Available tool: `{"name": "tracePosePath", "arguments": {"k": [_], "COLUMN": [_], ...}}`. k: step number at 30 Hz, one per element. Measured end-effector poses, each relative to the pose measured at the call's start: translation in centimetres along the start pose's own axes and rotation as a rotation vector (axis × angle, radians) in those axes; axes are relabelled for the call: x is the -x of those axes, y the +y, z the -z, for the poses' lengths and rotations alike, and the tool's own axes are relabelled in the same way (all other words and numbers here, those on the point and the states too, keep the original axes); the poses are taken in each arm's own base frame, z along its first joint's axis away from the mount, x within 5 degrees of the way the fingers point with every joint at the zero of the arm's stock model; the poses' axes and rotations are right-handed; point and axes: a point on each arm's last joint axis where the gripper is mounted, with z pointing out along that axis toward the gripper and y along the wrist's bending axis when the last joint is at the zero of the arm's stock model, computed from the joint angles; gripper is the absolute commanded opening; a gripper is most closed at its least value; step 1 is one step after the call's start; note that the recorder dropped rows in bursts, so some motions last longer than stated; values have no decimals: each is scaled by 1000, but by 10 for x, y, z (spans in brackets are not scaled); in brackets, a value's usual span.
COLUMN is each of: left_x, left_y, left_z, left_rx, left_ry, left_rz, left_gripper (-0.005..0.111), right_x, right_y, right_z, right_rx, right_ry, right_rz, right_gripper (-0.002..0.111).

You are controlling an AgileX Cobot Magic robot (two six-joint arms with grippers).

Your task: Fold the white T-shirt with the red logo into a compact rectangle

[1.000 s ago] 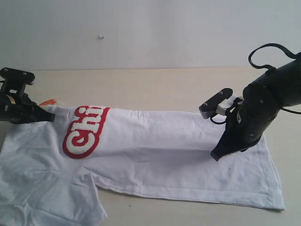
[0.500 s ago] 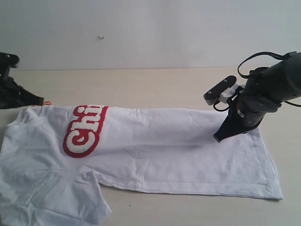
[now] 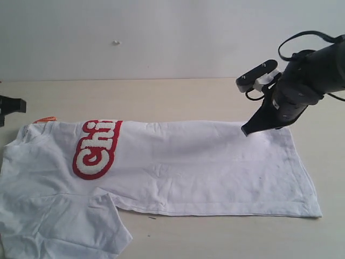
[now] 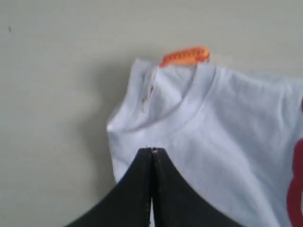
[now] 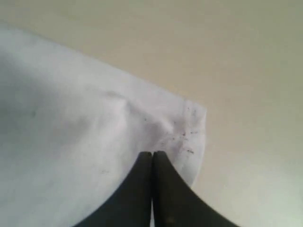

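My white T-shirt [image 3: 205, 167] lies flat on the worktop [image 3: 161, 100]. The red logo [image 3: 96, 150] is on its left part, and I can read only "Chi". A little orange tag [image 4: 185, 55] pokes out at the collar. My left gripper [image 4: 152, 150] is closed tight near the collar, holding nothing. My right gripper [image 5: 152, 152] is closed too, over the far hem corner, with no cloth in it.
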Motion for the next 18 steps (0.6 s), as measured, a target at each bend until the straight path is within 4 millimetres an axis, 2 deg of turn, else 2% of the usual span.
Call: {"name": "tracePosePath", "arguments": {"k": [4, 10, 18], "left_x": [-25, -62, -105], "left_y": [-6, -25, -30], "left_z": [2, 12, 39], "left_rx": [-22, -58, -86], "left_ry": [138, 312, 458], "left_rz": [37, 12, -12], "left_gripper": [0, 0, 0], "right_x": [-5, -13, -24], "right_y": [-1, -1, 1], "right_z": [21, 44, 58], "right_rx": [51, 126, 171], "right_ry": [32, 82, 113], "right_rz": [6, -10, -39], "right_gripper": [0, 0, 0]}}
